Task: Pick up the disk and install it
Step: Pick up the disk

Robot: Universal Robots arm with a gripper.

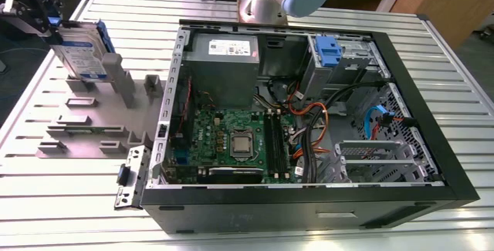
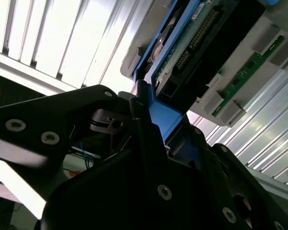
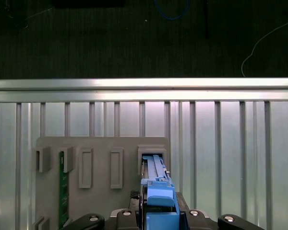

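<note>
**Claw (image 2: 161, 125) Held the Disk (image 1: 81, 45) at the Gray Rack (image 1: 115, 115)**

The claw was clenched on the disk's blue edge. The disk stood up tall at the rack's end slot. I could not tell if it touched the slot. The open computer (image 1: 293, 205) sat just beside the rack. The table (image 1: 62, 199) lay under the rack.

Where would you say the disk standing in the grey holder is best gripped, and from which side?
By the blue bracket along its upper edge, from above: the disk stands on edge in the grey holder, its lower end slotted in. The gripper clamps there.
</note>
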